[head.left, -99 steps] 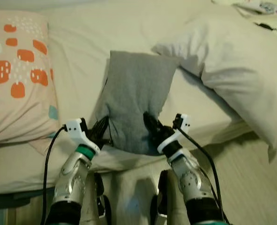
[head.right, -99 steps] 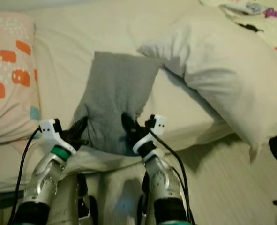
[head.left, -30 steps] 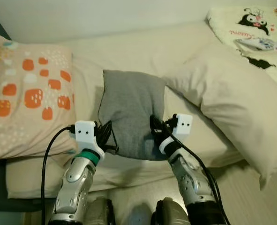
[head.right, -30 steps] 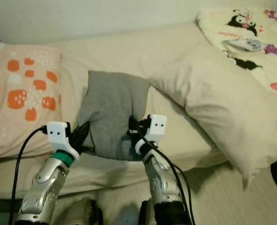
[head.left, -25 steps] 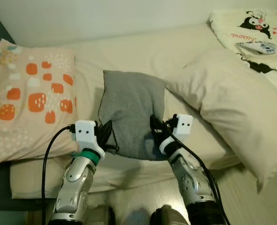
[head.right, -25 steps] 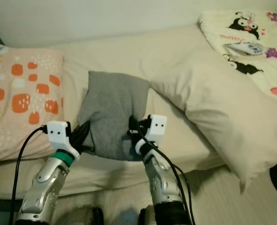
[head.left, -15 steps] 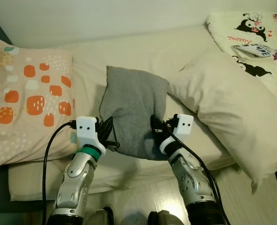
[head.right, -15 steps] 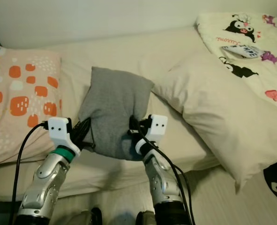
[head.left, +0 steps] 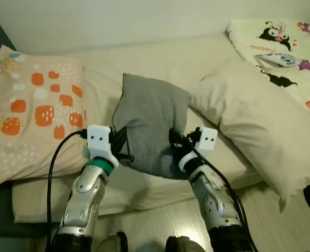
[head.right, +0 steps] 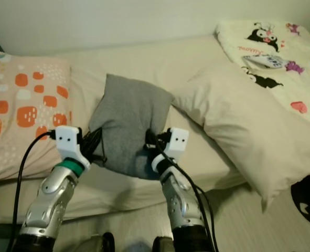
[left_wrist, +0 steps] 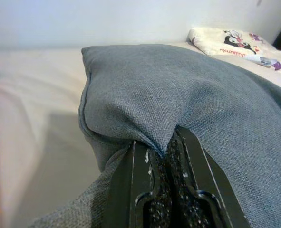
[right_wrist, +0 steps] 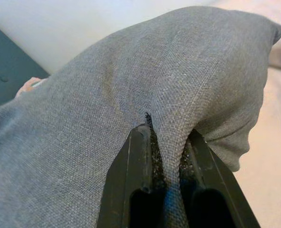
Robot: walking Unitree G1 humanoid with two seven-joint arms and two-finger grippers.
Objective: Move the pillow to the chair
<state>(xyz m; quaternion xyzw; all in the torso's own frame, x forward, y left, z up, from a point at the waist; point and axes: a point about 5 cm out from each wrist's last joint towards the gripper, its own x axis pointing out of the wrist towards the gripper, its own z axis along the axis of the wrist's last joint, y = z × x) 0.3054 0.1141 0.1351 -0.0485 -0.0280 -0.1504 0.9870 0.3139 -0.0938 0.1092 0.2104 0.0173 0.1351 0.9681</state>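
Here, the grey pillow (head.left: 152,123) sits over the cream bed (head.left: 144,63), between an orange-patterned pillow (head.left: 31,118) and a large cream pillow (head.left: 254,123). The left gripper (head.left: 118,149) and right gripper (head.left: 175,144) each pinch a side of the pillow, 1 fold of grey fabric clamped tight between each pair of fingers (left_wrist: 130,190).

Gray pillow (head.left: 150,121), tilted above bed

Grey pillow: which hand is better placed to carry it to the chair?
Neither alone. The left hand and right hand each pinch a fold at opposite sides of the grey pillow, so carrying with both looks safest.
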